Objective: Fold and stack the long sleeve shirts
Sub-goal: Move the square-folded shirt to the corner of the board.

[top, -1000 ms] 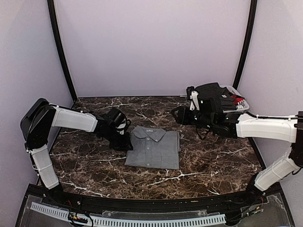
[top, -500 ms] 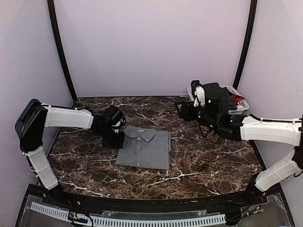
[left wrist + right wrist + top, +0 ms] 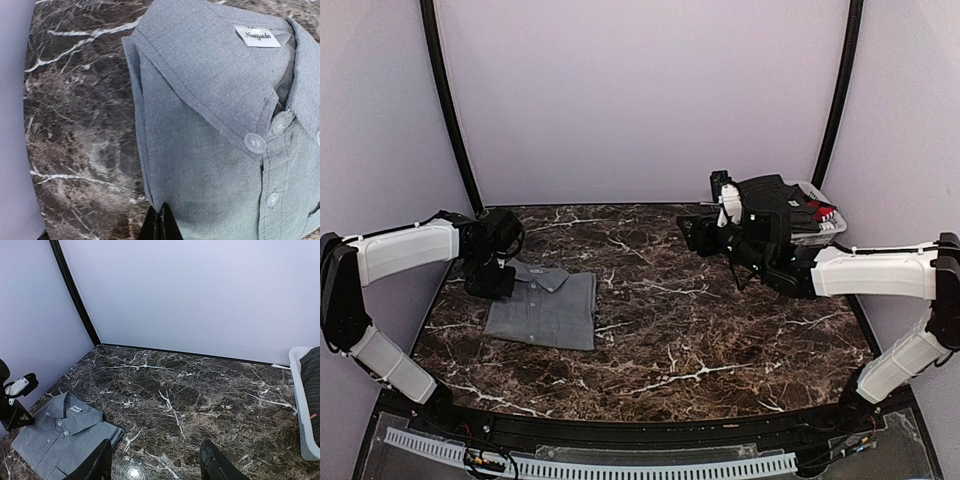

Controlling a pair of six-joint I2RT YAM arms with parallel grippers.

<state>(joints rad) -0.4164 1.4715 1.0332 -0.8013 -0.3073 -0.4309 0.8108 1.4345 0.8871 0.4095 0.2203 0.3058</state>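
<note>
One folded long sleeve shirt [image 3: 545, 312], plain grey with collar, buttons and a white neck label, lies flat at the left of the marble table [image 3: 720, 330]. My left gripper [image 3: 490, 285] sits at the shirt's left edge. In the left wrist view its fingertips [image 3: 161, 216] are pressed together, shut on the folded side edge of the shirt [image 3: 215, 125]. My right gripper [image 3: 692, 236] hovers over the back right of the table, open and holding nothing. Its two fingers [image 3: 100, 462] frame bare marble, with the shirt [image 3: 57, 435] far off to the left.
A white basket [image 3: 828, 213] stands at the back right corner with dark clothes [image 3: 775, 198] heaped in it; its rim [image 3: 300, 405] shows at the right edge of the right wrist view. Lilac walls close in the table on three sides.
My left gripper has closed on the shirt's edge and pulled the folded shirt from the table's middle to the left. The right arm has shifted slightly and stays open.
</note>
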